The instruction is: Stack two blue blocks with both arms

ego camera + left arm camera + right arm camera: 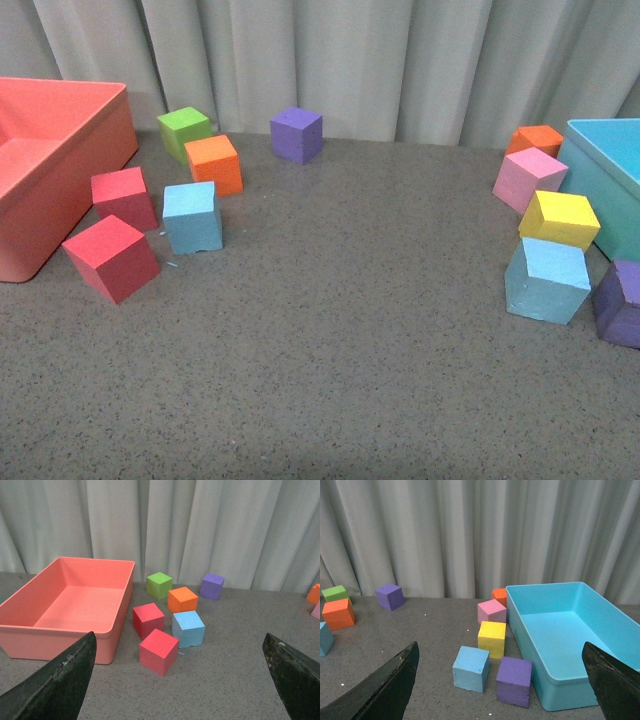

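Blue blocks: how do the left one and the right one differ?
The left blue block sits near the coral bin, beside a red cube and an orange cube; the right blue block sits near the teal bin, beside a yellow cube and a purple cube. The left blue block lies farther from the robot than the right blue block. Both are light blue, flat on the table.

Front high, wrists low; rear purple cube (296, 135) shared.

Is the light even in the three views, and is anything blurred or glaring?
Front view: soft even light, table darker at its near edge. Left wrist view: blue block sharp, left gripper's fingers dark. Right wrist view: no glare on teal bin, all sharp.
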Tool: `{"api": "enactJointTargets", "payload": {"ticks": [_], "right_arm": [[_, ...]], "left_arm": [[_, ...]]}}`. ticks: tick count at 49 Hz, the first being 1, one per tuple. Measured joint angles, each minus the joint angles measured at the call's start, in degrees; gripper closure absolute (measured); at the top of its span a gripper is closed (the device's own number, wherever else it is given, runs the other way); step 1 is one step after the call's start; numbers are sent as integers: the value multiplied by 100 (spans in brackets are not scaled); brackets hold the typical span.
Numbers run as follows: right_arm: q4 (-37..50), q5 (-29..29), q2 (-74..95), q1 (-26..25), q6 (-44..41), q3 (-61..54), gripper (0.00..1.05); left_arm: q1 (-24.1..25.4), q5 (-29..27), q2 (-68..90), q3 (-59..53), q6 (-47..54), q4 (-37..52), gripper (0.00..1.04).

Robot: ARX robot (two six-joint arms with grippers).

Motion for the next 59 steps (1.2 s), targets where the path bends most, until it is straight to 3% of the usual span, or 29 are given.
{"api": "enactJointTargets", "payload": {"ticks": [51,53,54,57,59], "right_arm": [[0,0,2,0,-2,0,10],[39,422,85,146,-188,2,10],[114,1224,260,365,-520,22,10],[450,2367,861,664,-1045,50,10],[767,2522,1303,654,-1145,83,10]], "left_arm": [[0,0,0,0,0,0,7],[0,0,0,0,0,0,7],[0,0,0,0,0,0,7],[0,-2,0,0,0,0,7],[0,-2,0,0,0,0,7]]}}
